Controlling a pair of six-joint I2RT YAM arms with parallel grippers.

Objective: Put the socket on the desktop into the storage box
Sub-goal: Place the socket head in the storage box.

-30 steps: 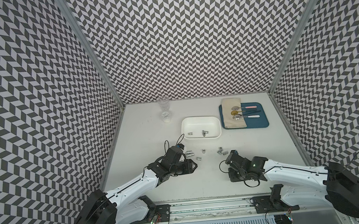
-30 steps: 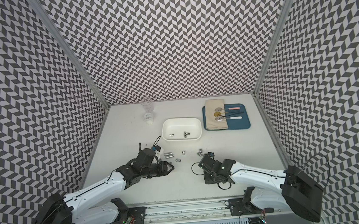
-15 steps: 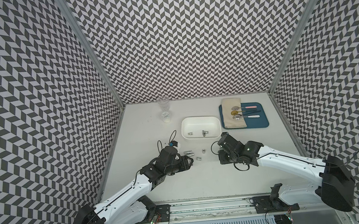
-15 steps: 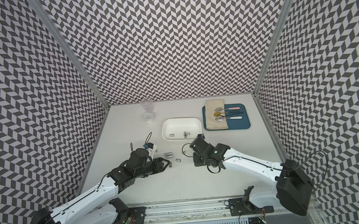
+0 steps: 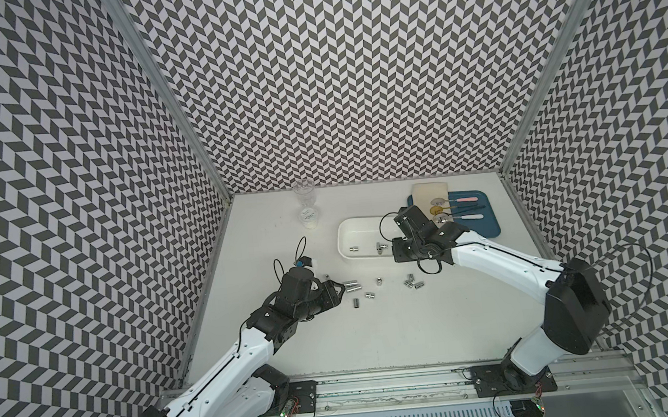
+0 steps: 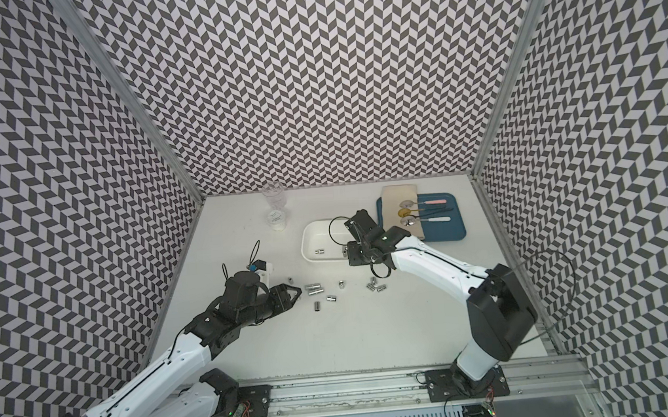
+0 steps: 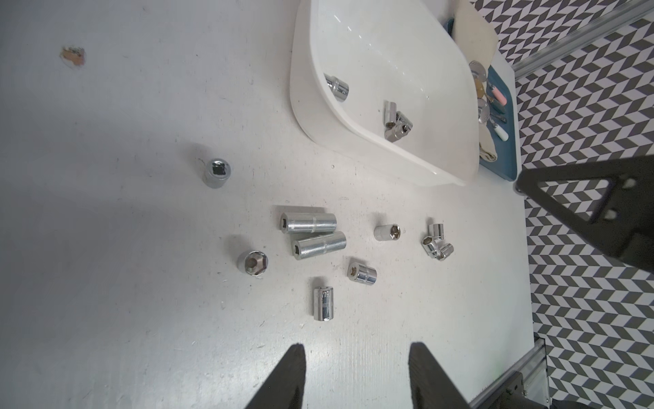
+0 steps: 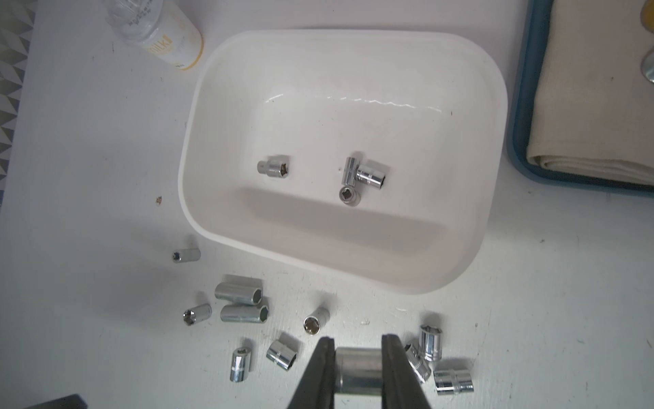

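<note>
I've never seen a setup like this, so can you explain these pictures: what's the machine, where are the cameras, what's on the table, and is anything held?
It is a robot with two arms mounted at the front of a white table; each ends in a two-fingered gripper. Two pictures look down from overhead; the other two come from cameras on the wrists. On the table lie loose metal sockets, a white storage box with a few sockets inside, a blue tray with cloth and spoons, and a clear glass cup. The right gripper, by the box, is shut on one socket. The left gripper is open and empty, near the loose sockets.
</note>
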